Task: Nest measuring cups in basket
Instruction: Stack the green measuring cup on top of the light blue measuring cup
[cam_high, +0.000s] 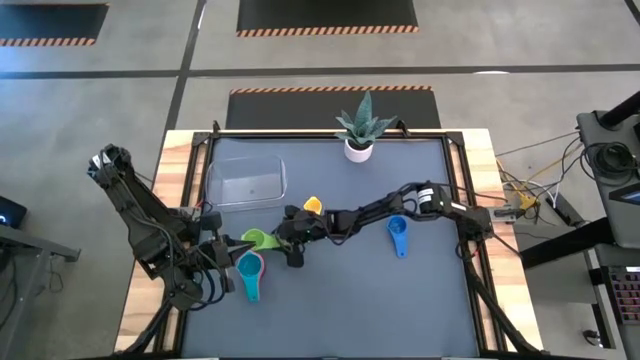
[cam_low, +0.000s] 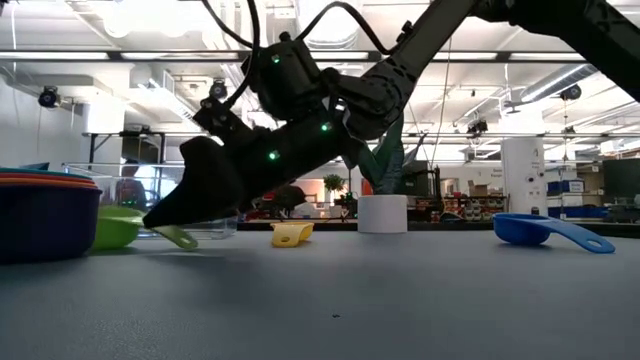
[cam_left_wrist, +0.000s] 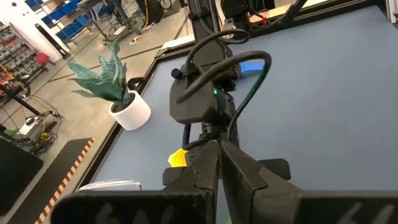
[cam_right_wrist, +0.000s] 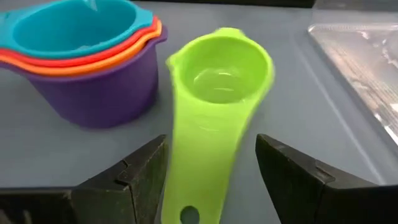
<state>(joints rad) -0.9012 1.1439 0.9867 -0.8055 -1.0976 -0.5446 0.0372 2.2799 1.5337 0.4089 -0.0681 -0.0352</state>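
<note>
A green measuring cup (cam_right_wrist: 221, 74) rests on its base on the grey table, its flat handle (cam_right_wrist: 196, 180) pointing at my right gripper (cam_right_wrist: 211, 146). That gripper is open, with one finger on each side of the handle and not closed on it. To its side stands a nested stack (cam_right_wrist: 81, 56): teal in red in orange in purple. A yellow cup (cam_high: 313, 206) and a blue cup (cam_high: 398, 235) lie apart on the table. The clear basket (cam_high: 245, 182) sits at the far left. My left gripper (cam_high: 222, 243) waits shut beside the stack, holding nothing.
A white pot with a green plant (cam_high: 358, 148) stands at the table's far edge. The right arm (cam_high: 400, 205) stretches low across the table's middle. Bare grey table lies toward the near edge (cam_high: 360, 310).
</note>
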